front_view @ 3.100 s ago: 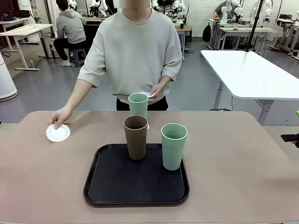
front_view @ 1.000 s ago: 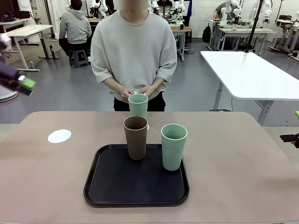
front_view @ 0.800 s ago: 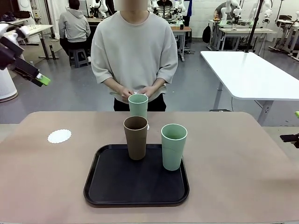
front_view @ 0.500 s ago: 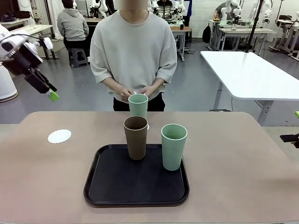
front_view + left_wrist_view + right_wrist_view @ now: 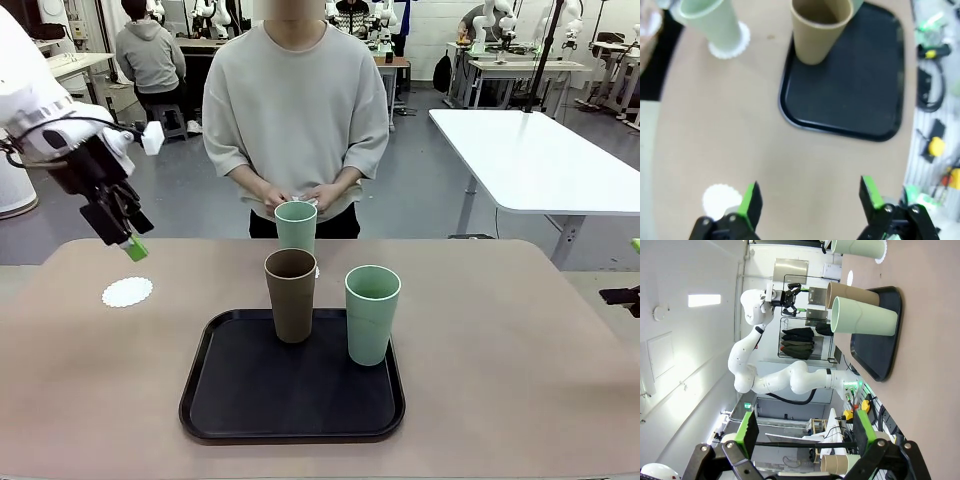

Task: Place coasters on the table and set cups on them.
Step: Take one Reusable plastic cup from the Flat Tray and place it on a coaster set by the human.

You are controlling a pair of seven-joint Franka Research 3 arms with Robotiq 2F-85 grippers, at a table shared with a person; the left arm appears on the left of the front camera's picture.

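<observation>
One cup set, two to go.
The far cup (image 5: 296,226) sits on a coaster (image 5: 740,44); a bare coaster (image 5: 127,292) lies left, brown cup (image 5: 291,295) and mint cup (image 5: 372,313) on the tray (image 5: 230,400). Our left gripper (image 5: 128,240) hangs wide, empty, near the bare coaster; right gripper (image 5: 805,426) wide too.
</observation>
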